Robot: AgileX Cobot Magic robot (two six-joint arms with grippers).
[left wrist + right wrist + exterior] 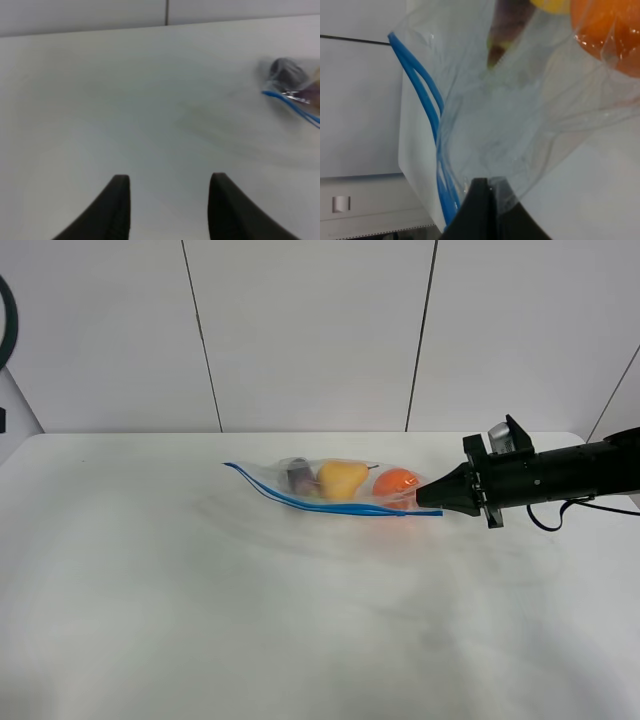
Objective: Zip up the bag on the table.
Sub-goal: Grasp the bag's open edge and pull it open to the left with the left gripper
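The clear bag (335, 485) lies on the white table (200, 620), its blue zipper strip (300, 502) along the near edge. A yellow pear (342, 478), an orange (395, 482) and a dark eggplant (298, 475) show through it. My right gripper (422, 497) is shut on the bag's right end by the strip. In the right wrist view, the gripper (490, 189) pinches the plastic, and the two blue tracks (426, 112) run apart farther along. My left gripper (170, 200) is open and empty over bare table, well short of the bag's left end (292, 92). It is out of the exterior view.
A white panelled wall (310, 330) stands behind the table's far edge. A dark ring-shaped object (6, 325) sits at the far left edge of the exterior view. The right arm (570, 472) stretches in from the right, with a black cable beneath it.
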